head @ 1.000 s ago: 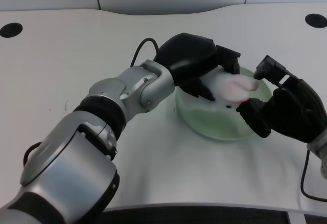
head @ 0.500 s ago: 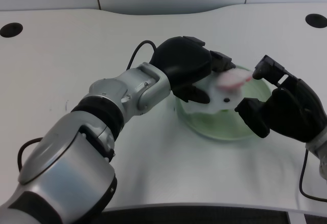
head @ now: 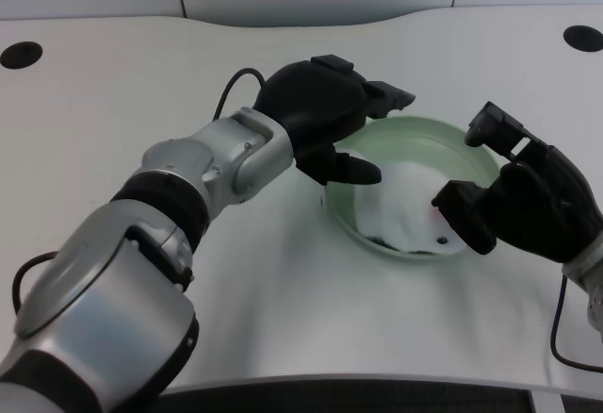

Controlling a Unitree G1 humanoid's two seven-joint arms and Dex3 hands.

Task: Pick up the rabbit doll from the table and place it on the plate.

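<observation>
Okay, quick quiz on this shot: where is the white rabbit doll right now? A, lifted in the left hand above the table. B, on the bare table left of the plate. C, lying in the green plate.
C: the rabbit doll lies inside the green plate, while the left hand sits at the plate's left edge, holding nothing.

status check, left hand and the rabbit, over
Left hand open, at the plate's left rim. Rabbit lying in the plate, free of the hand. Nothing in the way.
</observation>
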